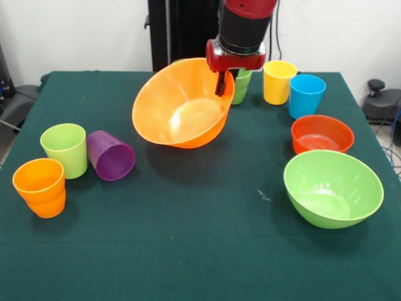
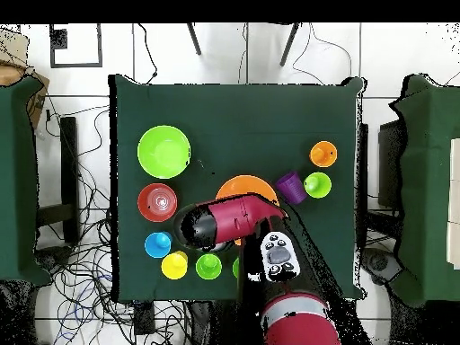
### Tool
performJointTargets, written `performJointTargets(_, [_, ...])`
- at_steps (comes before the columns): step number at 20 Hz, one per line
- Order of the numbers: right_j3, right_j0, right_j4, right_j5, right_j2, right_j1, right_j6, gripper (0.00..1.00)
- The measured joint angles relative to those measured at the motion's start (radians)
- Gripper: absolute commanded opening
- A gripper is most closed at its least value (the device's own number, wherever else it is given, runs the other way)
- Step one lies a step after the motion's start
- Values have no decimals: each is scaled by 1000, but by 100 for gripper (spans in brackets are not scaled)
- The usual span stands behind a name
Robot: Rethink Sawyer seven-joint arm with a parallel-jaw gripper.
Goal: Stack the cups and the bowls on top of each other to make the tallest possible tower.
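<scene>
My gripper [image 1: 221,84] is shut on the far rim of the large orange bowl [image 1: 182,103], which is tilted with its opening facing forward and its underside close to the table. In the overhead view my arm covers part of the orange bowl [image 2: 247,188]. A darker green cup [image 1: 242,86] stands just behind the gripper, with a yellow cup [image 1: 279,81] and a blue cup [image 1: 306,95] to its right. The red-orange bowl [image 1: 322,134] and the lime-green bowl [image 1: 333,188] sit upright at the right. At the left are a lime cup [image 1: 64,149], a purple cup [image 1: 111,155] on its side, and an orange cup [image 1: 39,187].
The green table [image 1: 188,251] carries everything but the large orange bowl. From above, the lime-green bowl [image 2: 163,150], red-orange bowl [image 2: 157,201], blue cup [image 2: 158,243], yellow cup [image 2: 174,265] and green cup [image 2: 208,266] are on one side, and the purple cup [image 2: 289,186], lime cup [image 2: 316,185] and orange cup [image 2: 323,154] on the other.
</scene>
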Motion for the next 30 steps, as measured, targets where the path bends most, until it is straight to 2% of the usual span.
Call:
performJointTargets(15, [-59,3,41,0,-5,59,0,0])
performJointTargets(30, [-69,-26,43,-18,-1,89,0,0])
